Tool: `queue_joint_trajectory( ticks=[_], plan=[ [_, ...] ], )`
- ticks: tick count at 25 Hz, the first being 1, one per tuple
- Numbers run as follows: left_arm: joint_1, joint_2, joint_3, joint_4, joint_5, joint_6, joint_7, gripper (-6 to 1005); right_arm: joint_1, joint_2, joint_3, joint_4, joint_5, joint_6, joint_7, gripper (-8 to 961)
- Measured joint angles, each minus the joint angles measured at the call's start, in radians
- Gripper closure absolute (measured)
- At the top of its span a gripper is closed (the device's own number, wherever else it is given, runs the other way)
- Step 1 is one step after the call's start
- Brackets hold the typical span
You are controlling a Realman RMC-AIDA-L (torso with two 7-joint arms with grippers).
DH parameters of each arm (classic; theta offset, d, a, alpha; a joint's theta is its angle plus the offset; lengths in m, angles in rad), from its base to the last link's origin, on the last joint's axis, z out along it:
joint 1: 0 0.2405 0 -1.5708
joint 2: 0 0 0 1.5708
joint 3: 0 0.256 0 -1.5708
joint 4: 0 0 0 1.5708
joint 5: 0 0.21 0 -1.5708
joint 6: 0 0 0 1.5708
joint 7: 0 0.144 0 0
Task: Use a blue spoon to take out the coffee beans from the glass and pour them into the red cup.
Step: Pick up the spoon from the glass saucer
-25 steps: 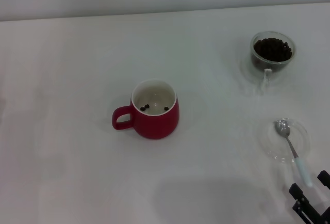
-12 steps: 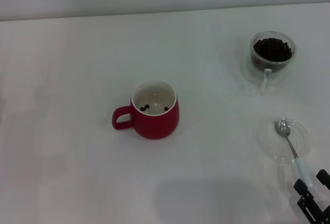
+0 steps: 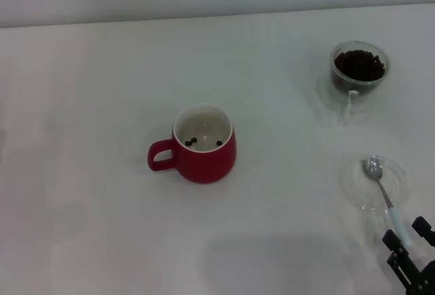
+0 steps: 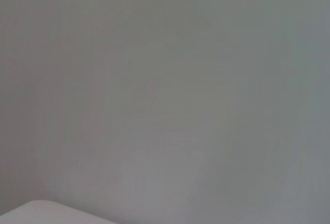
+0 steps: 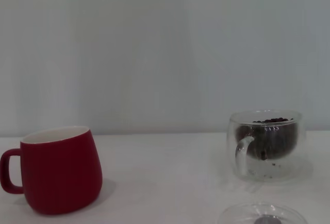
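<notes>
Spoon handling looks easy: the blue spoon (image 3: pixel 386 196), light, stiff and slippery, lies bowl-down on the saucer (image 3: pixel 397 176), pale handle between the right gripper's (image 3: pixel 406 238) parted fingers, likely the best hold.

right gripper (image 3: pixel 408 232): fingers astride blue spoon (image 3: pixel 385 192) handle | red cup (image 3: pixel 204 145): three coffee beans (image 3: pixel 202 141)

The red cup (image 3: pixel 205 145) is standing upright near the desk's middle, three coffee beans (image 3: pixel 192 141) lying inside. The glass (image 3: pixel 359 68), heaped with beans, is sitting toward the far right corner. The blue spoon (image 3: pixel 385 196) is lying near the right edge, bowl farthest away.
</notes>
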Motion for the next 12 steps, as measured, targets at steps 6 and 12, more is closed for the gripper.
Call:
queue_joint_trajectory(
  ticks=[6,12],
  plan=[
    [0.003,0.000,0.000,0.003,0.000,0.001,0.000,120,0.004,0.000,0.000,0.000,0.000,0.016,0.000,381],
    [0.005,0.000,0.000,0.004,0.000,0.001,0.000,119,0.005,0.000,0.006,0.000,0.000,0.020,0.000,520]
  ],
)
